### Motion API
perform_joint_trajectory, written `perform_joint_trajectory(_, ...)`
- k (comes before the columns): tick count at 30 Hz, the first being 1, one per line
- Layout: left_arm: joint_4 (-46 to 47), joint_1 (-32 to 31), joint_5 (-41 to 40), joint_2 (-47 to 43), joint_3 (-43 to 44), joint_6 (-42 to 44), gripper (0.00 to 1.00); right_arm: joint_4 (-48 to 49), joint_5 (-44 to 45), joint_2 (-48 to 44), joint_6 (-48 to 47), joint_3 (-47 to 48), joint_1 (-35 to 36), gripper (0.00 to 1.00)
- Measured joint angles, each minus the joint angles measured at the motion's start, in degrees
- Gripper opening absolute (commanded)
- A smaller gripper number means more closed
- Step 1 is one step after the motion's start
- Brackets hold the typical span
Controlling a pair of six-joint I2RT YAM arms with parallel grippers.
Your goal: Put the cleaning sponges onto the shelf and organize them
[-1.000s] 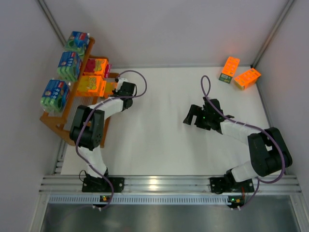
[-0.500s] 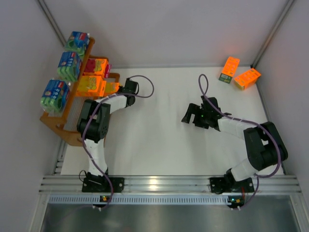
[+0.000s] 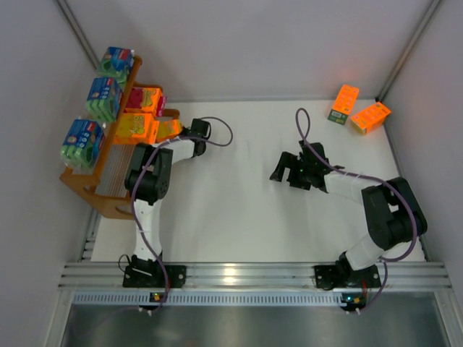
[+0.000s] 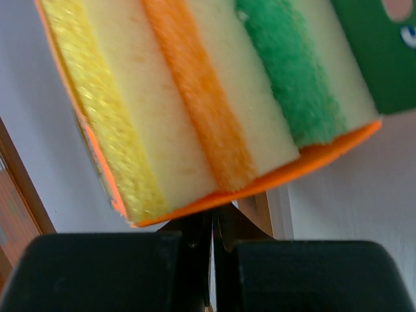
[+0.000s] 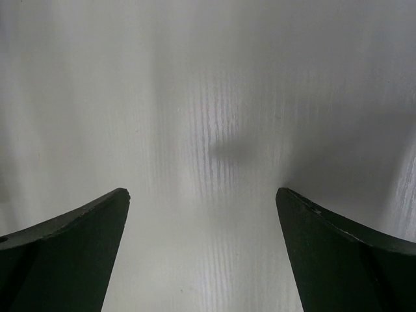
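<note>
The left fingers [image 4: 195, 266] were pressed shut on nothing, pushing against the lower edge of an orange sponge pack [image 4: 214, 104] whose yellow, orange and green layers filled the wrist view. Seen from above, that pack was at the right side of the shelf [image 3: 108, 181], just beside two other orange packs [image 3: 134, 128] on the middle tier; whether it rested on the shelf could not be told. Three blue-green packs [image 3: 103, 98] stood in a row along the top tier on the left. The right fingers [image 3: 284, 169] were spread wide and held nothing, over the bare tabletop [image 3: 231, 210] near its middle. Two more orange packs [image 3: 371, 116] lay in the far right corner, well apart from both arms.
</note>
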Motion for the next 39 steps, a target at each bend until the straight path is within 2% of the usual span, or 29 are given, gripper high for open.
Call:
perform_joint_trajectory(14, 0.0, 5.7, 1.5, 5.7, 6.3, 9.2, 0.0, 0.1, -0.3, 4.3, 0.9, 4.4, 0.0, 0.99)
perform_joint_trajectory(24, 4.2, 8.9, 3.5, 8.5, 8.2, 19.8, 0.0, 0.2, -1.6, 8.5, 1.9, 9.0, 0.0, 1.0)
perform_joint_trajectory(27, 6.5, 9.5, 3.7, 8.9, 8.2, 24.1, 0.0, 0.1, -2.1, 9.5, 2.1, 10.1, 0.0, 0.99)
perform_joint_trajectory(32, 15.6, 10.0, 5.4, 8.9, 4.9, 31.9, 0.0, 0.0, -2.8, 10.6, 2.1, 11.5, 0.0, 0.99)
perform_joint_trajectory(39, 24.3, 10.9, 10.2, 8.9, 2.6, 40.7, 0.0, 0.4, -3.4, 11.3, 2.2, 12.0, 0.0, 0.99)
